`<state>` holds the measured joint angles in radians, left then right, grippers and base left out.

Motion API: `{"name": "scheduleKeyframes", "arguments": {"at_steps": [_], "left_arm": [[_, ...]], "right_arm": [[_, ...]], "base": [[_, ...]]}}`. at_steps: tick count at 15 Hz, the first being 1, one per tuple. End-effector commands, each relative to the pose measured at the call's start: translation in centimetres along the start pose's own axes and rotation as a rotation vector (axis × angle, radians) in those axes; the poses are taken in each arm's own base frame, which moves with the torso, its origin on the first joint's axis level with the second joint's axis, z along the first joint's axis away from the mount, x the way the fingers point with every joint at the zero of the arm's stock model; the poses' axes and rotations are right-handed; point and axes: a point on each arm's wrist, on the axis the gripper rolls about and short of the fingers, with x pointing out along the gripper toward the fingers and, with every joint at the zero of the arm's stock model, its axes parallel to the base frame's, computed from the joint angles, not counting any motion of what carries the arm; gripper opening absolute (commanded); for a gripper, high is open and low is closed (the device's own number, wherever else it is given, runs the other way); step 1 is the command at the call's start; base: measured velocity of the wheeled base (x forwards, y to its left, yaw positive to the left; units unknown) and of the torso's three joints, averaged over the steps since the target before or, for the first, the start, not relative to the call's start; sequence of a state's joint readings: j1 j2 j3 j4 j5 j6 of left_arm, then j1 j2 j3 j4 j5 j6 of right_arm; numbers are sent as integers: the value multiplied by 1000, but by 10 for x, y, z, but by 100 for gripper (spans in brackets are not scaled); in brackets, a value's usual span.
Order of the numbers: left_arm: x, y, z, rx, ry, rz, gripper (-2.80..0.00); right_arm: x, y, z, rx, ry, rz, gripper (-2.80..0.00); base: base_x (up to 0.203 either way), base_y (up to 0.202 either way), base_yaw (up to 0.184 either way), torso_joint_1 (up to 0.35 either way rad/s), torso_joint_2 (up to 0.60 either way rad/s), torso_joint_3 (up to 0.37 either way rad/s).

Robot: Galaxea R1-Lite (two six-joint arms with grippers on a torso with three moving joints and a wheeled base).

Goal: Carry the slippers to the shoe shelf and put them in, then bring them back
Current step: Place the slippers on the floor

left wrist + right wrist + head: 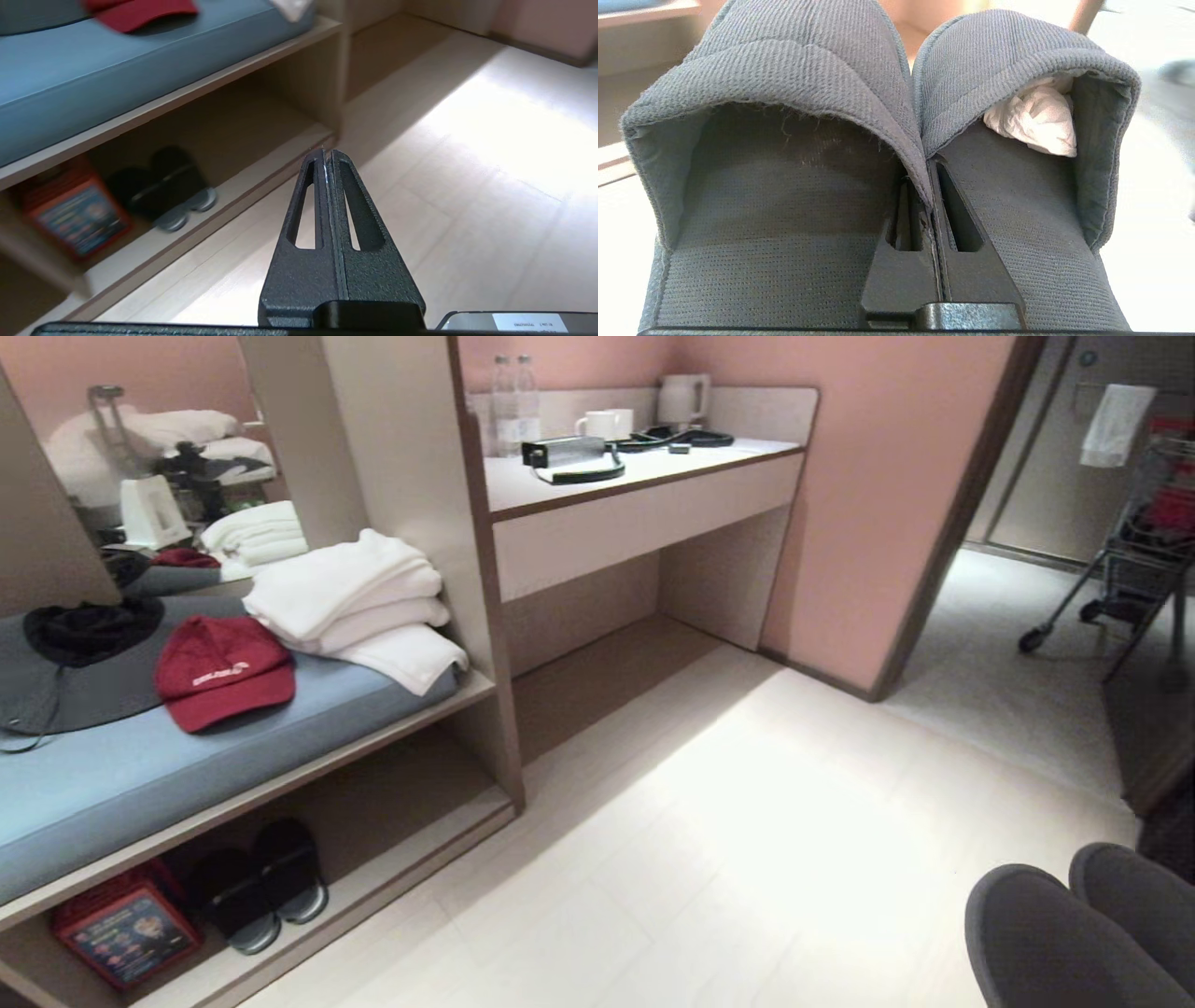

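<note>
The slippers (794,140) are a soft grey-blue pair in ribbed, woven fabric, with rounded toes and wide padded bands folded over dark foot openings. They sit side by side, inner edges pressed together, and the right gripper (930,196) is pinched tight on those two inner edges, one finger inside each opening. A crumpled white wad of paper (1036,121) is stuffed into one slipper. In the head view the pair shows at the bottom right corner, held above the pale floor (709,821), well apart from the shelf (392,859).

The shelf is a low open cubby under a blue cushion (140,775), bounded on one side by an upright beige divider panel (485,616). Inside it stand black slides (266,887) with pale soles and, beside them, a red box (126,933) with a printed blue face whose lettering is too small to read.

On the cushion lie a red cap (222,670) with white embroidered writing I cannot make out, a black hat (91,630) and folded white towels (355,607). The surface (644,462) beyond the panel carries bottles, mugs and a kettle.

The left gripper (325,161) hangs empty over the floor near the shelf, fingers pressed fully together. A white label at that view's lower edge is unreadable.
</note>
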<state>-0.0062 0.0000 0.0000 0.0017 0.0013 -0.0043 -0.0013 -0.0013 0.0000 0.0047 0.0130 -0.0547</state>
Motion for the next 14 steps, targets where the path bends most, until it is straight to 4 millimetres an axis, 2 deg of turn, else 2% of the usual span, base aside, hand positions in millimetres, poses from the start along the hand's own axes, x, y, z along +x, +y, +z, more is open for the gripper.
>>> {"name": "scheduleKeyframes", "arguments": {"at_steps": [1,7,14], "left_arm": [[0,0,0,0,1,2,-280],[0,0,0,0,1,0,-280],[0,0,0,0,1,0,-280]], "right_arm": [[0,0,0,-1,0,1,-280],[0,0,0,-5,1,4,-280],[0,0,0,-4,0,2,-280]], "base": [[2,8,-173,2,7,2],[1,7,-156,4,3,3],[0,0,-9,1,0,0]]}}
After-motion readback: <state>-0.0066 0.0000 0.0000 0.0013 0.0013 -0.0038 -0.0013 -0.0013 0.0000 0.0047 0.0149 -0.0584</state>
